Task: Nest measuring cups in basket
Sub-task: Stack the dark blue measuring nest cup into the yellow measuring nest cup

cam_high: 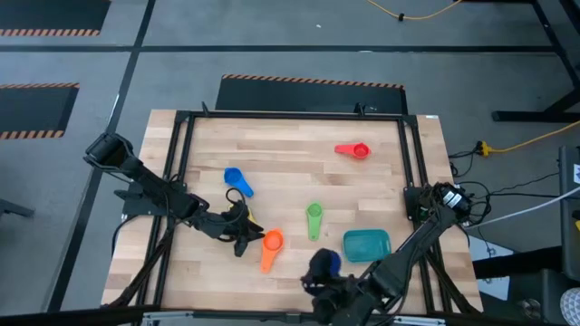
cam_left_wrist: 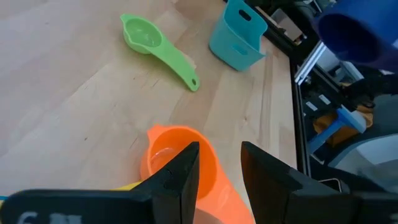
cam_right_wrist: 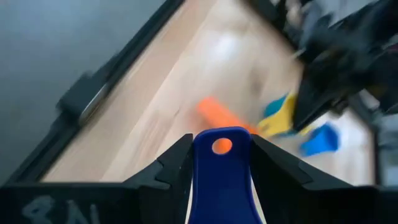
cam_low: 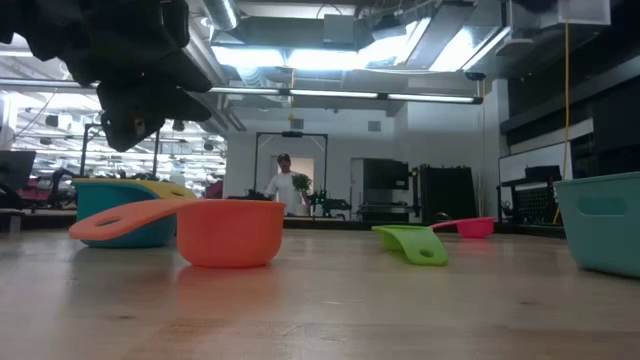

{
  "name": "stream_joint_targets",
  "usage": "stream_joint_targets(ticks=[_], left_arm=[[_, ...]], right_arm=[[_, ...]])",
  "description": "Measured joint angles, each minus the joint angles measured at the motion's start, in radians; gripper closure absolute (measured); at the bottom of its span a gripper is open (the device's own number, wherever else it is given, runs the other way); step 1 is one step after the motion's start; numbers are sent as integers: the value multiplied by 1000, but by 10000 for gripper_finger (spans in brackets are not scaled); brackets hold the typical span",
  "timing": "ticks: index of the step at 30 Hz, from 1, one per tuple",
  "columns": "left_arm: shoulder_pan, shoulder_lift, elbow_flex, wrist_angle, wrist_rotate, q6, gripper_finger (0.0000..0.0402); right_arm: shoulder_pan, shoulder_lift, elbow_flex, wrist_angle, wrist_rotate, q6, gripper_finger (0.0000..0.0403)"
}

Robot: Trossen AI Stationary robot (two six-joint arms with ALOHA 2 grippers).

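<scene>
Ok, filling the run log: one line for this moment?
right gripper: shut on dark blue cup, raised near basket | left gripper: open over orange cup | basket: holds no cups

Left claw (cam_left_wrist: 216, 171) open, right claw (cam_right_wrist: 221, 163) clamped

Glossy plastic cups (cam_low: 230, 232) – matt pale wood table (cam_high: 290, 154).

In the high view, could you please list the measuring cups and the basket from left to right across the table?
light blue cup → orange cup → green cup → dark blue cup, held by the right hand → red cup → teal basket.
</scene>
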State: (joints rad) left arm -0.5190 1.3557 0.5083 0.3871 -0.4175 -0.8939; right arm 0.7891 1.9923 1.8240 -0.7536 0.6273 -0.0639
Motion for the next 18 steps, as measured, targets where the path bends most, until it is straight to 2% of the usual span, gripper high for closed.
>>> stream_joint_targets(ticks=[4, 7, 9, 18], left_arm=[[-9, 0, 0, 56, -2, 105, 291], [-18, 0, 0, 137, -2, 211, 291], [-19, 0, 0, 201, -1, 274, 291], [-19, 0, 0, 488, -12, 452, 291]], right_arm=[[-14, 0, 0, 150, 49, -109, 257], [-14, 0, 0, 283, 132, -244, 257], [-14, 0, 0, 367, 150, -323, 257], [-14, 0, 0, 749, 51, -588, 257]])
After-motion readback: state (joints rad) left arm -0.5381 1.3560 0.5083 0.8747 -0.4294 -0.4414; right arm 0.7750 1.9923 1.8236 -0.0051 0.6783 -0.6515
